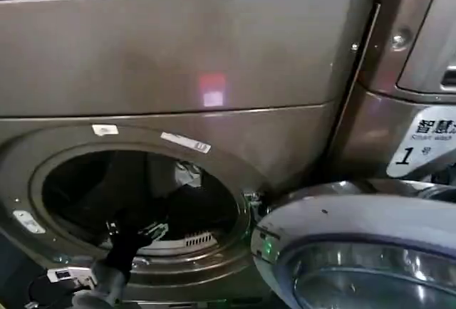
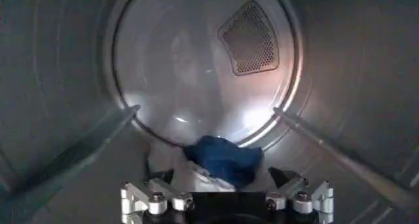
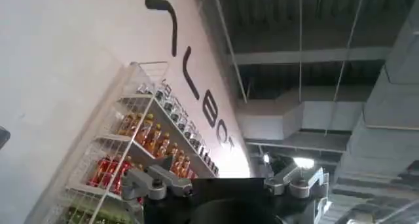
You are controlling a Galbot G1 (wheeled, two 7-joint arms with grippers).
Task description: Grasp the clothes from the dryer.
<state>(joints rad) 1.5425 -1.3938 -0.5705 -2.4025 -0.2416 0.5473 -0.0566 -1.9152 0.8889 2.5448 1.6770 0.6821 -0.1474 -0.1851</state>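
The bronze-brown dryer (image 1: 214, 60) fills the head view, its round port (image 1: 142, 195) open at the lower left. My left gripper (image 1: 142, 231) reaches through the port's lower rim into the drum. In the left wrist view a rumpled navy blue garment (image 2: 222, 158) lies on the drum floor against the back wall. A pale grey-white garment (image 2: 204, 177) lies just in front of it. My left gripper (image 2: 222, 179) is open, one dark fingertip (image 2: 163, 176) on each side of the clothes, slightly short of them. The right gripper (image 3: 219, 199) is held away, pointing up at a wall and ceiling.
The dryer's open door (image 1: 356, 252), a silver ring with glass, hangs at the lower right of the port. A neighbouring machine (image 1: 420, 74) with a white label marked 1 stands to the right. Two drum ribs (image 2: 85, 147) (image 2: 340, 154) flank the clothes. A bottle shelf (image 3: 137, 147) shows behind the right arm.
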